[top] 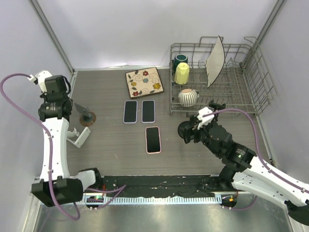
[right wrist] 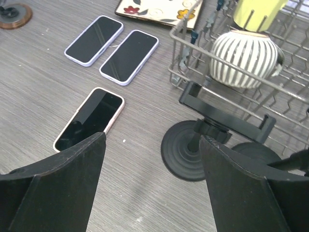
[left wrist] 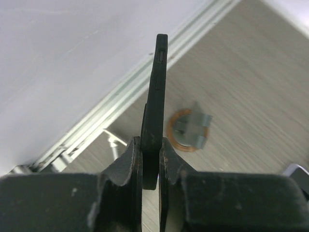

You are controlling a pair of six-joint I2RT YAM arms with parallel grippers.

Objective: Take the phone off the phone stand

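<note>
My left gripper is shut on a dark phone, held edge-on and lifted clear above a small stand with a round brown base. In the left wrist view the jaws of this gripper pinch the phone at its lower end, and the empty brown-based stand lies below on the table. My right gripper is open and empty, hovering by a black stand with a round base; the clamp of this stand holds nothing.
Two lavender-cased phones and a pink-cased phone lie flat mid-table. A white stand lies at the left. A flowered mat is behind. A wire dish rack with cups and a plate stands at the back right.
</note>
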